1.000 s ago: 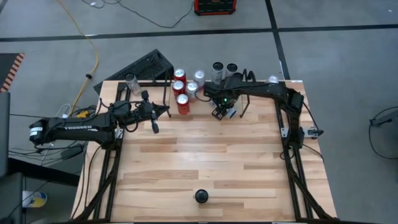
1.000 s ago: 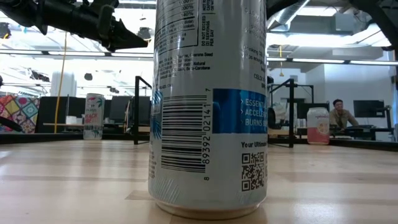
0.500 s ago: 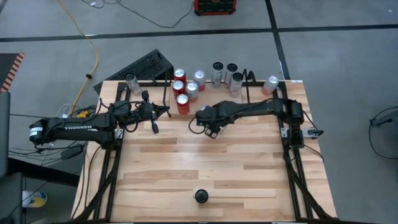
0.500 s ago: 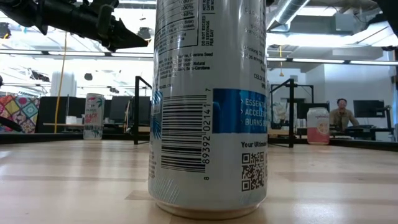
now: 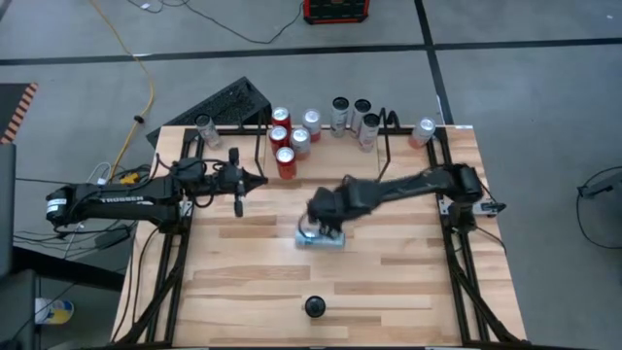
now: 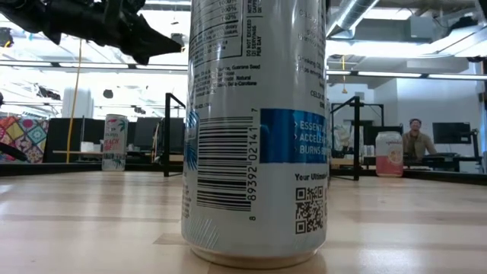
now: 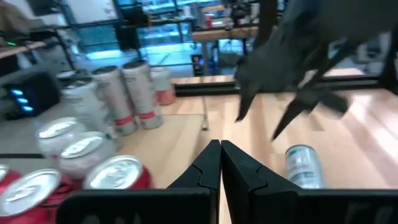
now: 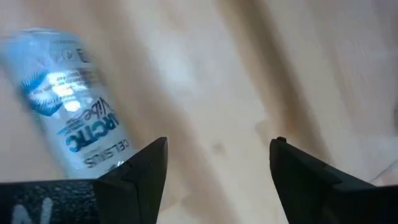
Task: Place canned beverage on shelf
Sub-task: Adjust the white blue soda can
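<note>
A white and blue can lies on its side at the table's middle. My right gripper hangs over it, tilted down and open. In the right wrist view the can lies outside the gap, beside one finger, with bare wood between the fingers. The black rod shelf stands at the far edge with red cans and silver cans upright on it. My left gripper is shut, level, above the table's left part, empty. My right gripper has its fingers up above the lying can, clear of its side. The can rests with its whole length on the table.
One can stands upright near the front edge, filling the low view. Single cans stand at the far left and far right corners. Black arm rails run along both sides. Bare wood lies between the middle can and the front can.
My right gripper has swung from the shelf at the far edge toward the near and left, to the table's middle, rolling as it went, with its fingers still apart. The white and blue can shows at the table's middle, where bare wood showed before. My left gripper's wrist has turned a little.
</note>
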Robot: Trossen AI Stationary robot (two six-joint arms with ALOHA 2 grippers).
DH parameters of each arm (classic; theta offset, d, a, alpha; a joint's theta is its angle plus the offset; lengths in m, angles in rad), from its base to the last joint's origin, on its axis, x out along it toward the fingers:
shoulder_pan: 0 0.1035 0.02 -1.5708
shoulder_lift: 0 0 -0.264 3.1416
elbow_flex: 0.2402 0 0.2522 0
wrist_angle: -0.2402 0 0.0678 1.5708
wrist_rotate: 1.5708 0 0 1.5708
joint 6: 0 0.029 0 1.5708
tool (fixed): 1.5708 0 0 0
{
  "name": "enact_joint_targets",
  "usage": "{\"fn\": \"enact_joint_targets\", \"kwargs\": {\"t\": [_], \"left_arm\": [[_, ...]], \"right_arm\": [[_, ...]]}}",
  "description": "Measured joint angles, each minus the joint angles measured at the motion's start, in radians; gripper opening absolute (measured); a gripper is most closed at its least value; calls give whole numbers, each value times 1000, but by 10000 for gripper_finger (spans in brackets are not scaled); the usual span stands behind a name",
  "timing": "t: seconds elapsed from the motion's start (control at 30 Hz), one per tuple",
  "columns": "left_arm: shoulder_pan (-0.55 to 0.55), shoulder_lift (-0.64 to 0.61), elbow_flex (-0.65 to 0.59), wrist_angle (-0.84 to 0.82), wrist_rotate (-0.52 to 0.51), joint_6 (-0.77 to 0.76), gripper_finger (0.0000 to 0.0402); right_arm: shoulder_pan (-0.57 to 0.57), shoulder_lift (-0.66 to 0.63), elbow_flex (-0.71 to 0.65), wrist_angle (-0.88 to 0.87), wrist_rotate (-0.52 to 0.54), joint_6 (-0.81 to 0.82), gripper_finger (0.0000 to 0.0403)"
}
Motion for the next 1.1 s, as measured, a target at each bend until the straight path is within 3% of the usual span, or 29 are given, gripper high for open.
{"fn": "enact_joint_targets", "kwargs": {"t": [0.13, 0.47, 0.67, 0.83, 1.0, 1.1], "left_arm": [[0, 0, 0, -34, 84, -34, 0], [-76, 0, 0, -92, 262, -147, 0], [-204, 0, 0, -42, 322, -239, 0], [-343, 0, 0, -44, 274, -262, 0], [-450, 1, 0, -46, 134, -262, 0], [-486, 1, 0, -45, 68, -262, 0]], "right_arm": [[101, -81, 2, 6, -13, 30, 260], [404, -142, 0, 25, -26, 482, 260], [569, -102, 0, 253, 64, 610, 260], [651, -45, 0, 439, 84, 601, 260], [692, 13, 0, 355, 64, 657, 260], [690, 35, 0, 299, 19, 545, 260]]}}
